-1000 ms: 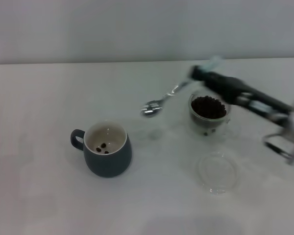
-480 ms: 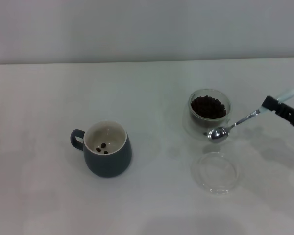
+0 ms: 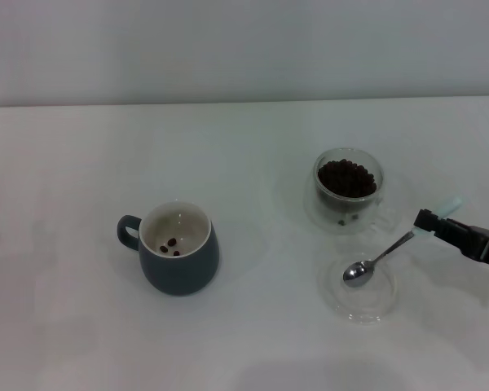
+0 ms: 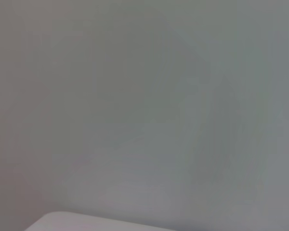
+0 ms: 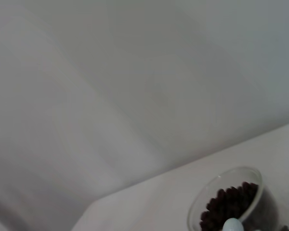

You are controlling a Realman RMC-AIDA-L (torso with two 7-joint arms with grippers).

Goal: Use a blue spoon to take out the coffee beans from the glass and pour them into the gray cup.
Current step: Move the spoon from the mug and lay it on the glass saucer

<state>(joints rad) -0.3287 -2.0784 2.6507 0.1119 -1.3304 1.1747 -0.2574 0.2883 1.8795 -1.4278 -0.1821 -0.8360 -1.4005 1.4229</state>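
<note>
Beans (image 3: 171, 243), a few only, are lying in the gray cup (image 3: 178, 248) at lower left of the head view; right of centre the glass (image 3: 348, 191) is sitting nearly full. Your right gripper (image 3: 430, 221) at the right edge is clamping the blue spoon (image 3: 385, 257), whose empty bowl, beside the glass half a second ago, is now hovering over the clear dish (image 3: 361, 286). You are done scooping, I judge; next, set the spoon down on the dish. Left gripper isn't showing.

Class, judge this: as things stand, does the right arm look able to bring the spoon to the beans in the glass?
Probably yes. The right gripper holds the spoon over the clear dish, beside the glass; its mouth is open and nothing stands between.
</note>
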